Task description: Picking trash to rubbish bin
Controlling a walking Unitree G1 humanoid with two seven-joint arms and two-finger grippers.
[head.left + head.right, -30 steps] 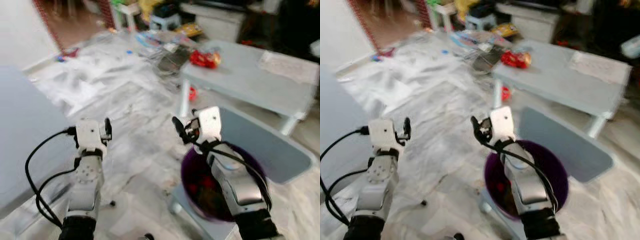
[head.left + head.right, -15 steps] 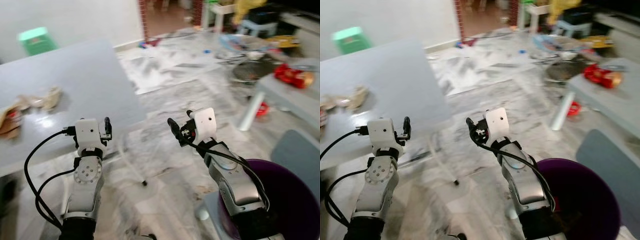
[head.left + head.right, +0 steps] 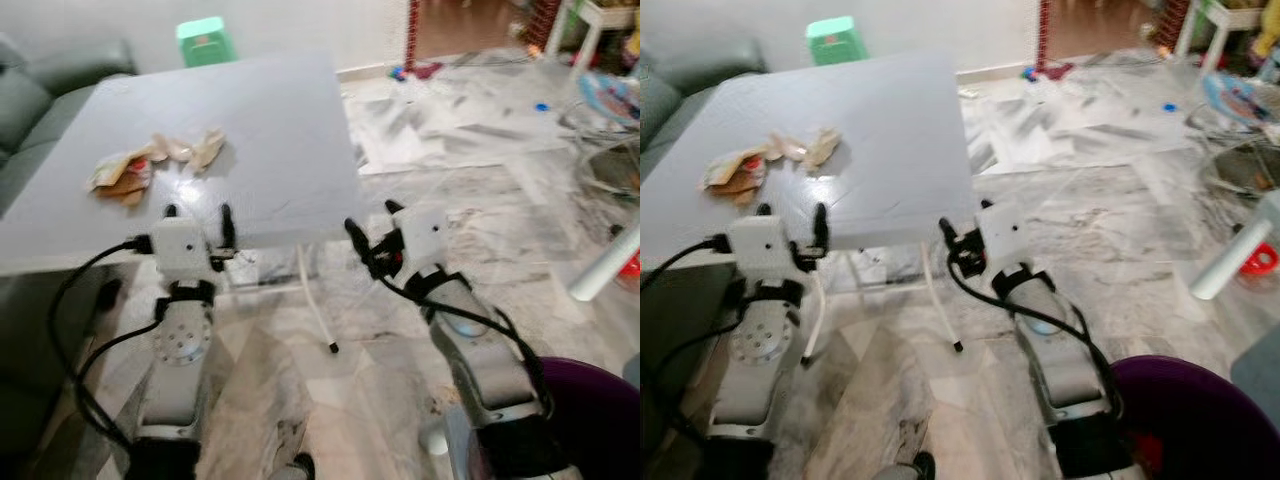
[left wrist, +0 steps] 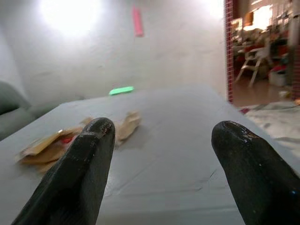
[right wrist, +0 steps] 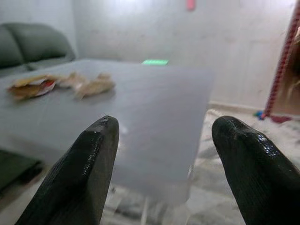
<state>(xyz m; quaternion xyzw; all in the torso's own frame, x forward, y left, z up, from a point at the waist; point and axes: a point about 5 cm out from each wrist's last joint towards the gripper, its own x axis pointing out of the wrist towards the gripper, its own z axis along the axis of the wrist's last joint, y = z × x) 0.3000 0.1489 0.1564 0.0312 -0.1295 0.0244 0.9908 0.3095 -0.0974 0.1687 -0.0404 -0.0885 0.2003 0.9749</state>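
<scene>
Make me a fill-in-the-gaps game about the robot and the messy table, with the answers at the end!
1. The crumpled wrappers lie on top of the grey ______.
2. The little stool beyond the table is coloured ______.
3. The rubbish bin beside the robot's right arm is coloured ______.
4. The left pincer and the right pincer both have their fingers ______, holding nothing.

Missing words: table, green, purple, open

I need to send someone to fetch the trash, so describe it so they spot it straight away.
Find the grey table beside the dark sofa. Near its sofa-side edge lies a small heap of crumpled wrappers, tan with a red patch, the only things on the tabletop.
</scene>
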